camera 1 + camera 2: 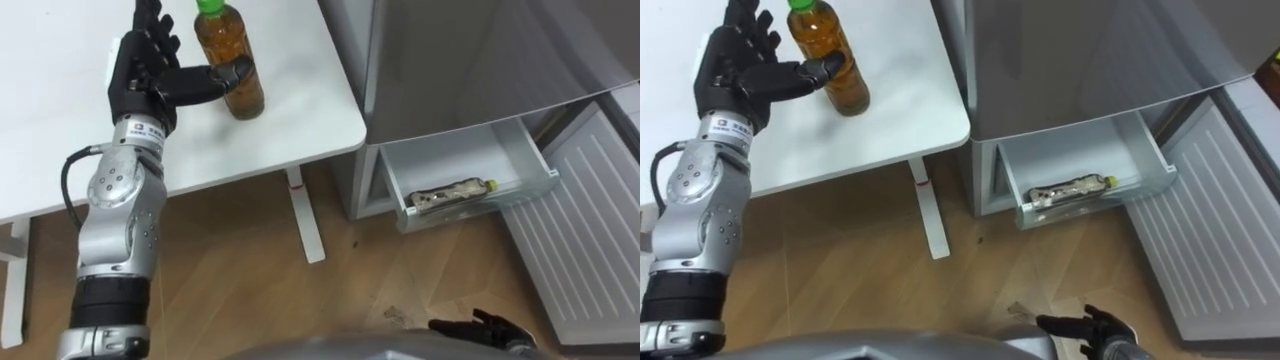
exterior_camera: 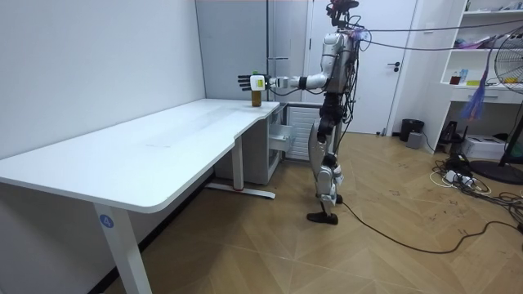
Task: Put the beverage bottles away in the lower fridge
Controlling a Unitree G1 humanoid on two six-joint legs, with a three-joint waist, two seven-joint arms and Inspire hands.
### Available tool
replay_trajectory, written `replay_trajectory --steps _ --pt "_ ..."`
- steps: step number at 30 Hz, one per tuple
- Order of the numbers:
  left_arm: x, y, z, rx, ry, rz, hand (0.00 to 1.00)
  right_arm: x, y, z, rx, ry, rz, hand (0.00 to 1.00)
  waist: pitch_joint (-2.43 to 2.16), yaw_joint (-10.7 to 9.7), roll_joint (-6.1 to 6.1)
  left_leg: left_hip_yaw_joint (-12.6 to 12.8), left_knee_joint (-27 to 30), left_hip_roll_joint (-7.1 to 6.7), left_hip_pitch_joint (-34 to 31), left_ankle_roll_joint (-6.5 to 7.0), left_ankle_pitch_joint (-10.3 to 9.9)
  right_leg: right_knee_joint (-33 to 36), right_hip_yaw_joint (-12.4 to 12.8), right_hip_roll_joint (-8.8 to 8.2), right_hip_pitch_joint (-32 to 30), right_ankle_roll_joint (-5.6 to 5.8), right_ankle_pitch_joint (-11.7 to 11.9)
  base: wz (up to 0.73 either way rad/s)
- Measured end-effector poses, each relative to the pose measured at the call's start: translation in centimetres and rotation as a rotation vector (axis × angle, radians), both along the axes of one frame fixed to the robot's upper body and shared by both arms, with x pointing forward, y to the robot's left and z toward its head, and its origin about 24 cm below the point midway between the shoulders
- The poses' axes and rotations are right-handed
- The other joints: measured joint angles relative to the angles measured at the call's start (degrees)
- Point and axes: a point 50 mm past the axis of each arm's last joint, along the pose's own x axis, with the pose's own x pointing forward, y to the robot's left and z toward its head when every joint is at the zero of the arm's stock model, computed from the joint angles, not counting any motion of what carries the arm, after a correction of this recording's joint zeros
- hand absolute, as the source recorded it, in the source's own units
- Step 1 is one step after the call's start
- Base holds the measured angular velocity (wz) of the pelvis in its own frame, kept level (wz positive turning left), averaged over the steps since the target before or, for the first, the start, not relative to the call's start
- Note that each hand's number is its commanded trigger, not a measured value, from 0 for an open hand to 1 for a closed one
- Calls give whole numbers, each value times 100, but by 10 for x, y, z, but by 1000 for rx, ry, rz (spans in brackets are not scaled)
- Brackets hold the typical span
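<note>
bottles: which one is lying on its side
The yellow-capped bottle in the open fridge drawer lies flat; the green-capped bottle stands upright on the table by the left hand.

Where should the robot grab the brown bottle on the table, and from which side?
Probably around the wide, straight middle of the bottle, below the narrow top with the green cap. Come from the robot's left, where the open left hand is, thumb at the bottle. It stands upright and is round, so a sideways wrap likely suits it best.
</note>
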Motion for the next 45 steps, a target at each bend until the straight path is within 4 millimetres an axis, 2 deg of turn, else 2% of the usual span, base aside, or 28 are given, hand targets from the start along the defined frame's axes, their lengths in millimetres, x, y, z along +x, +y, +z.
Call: replay_trajectory --steps 11,24,45 --pt "1 -2 0 30 5 -17 0 -5 -3 0 -23 18 7 0 -5 -20 20 8 1 4 7 0 0 6 8 4 -2 -1 1 0" --pt "1 1 1 44 4 -22 0 -6 -6 1 -57 37 55 0 28 -58 90 8 -10 7 1 0 0 5 8 7 -8 -1 1 0" --pt "7 -6 -2 42 20 -76 0 -9 -7 0 -74 77 94 0 32 -153 72 11 -4 6 3 1 1 7 12 7 -13 -1 1 0"
